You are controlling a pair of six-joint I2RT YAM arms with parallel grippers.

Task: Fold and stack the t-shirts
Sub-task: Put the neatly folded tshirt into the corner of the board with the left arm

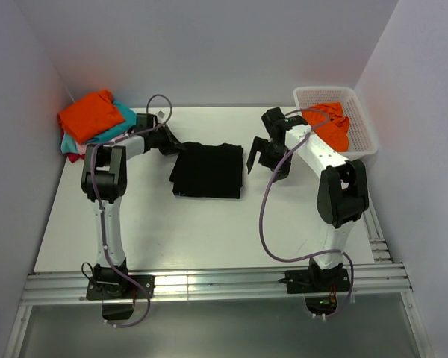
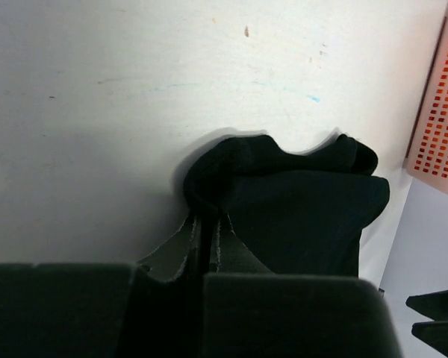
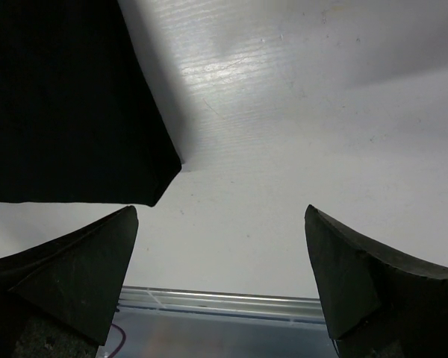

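Since left fingers (image 2: 188,245) pinch shut on far-left edge of black t-shirt (image 1: 207,170), at centre of desk (image 1: 149,239), draw fold over slowly, cloth flat, edges aligned. Right fingers (image 3: 75,276) spread wide, holding nothing, just right of shirt: could pin right edge. Folded stack (image 1: 93,119) far left; orange t-shirt (image 1: 332,128) in basket (image 1: 364,130) far right.

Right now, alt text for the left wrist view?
The left claw is shut on the edge of a black t-shirt lying on a white table. A white lattice basket showing orange inside sits at the right edge.
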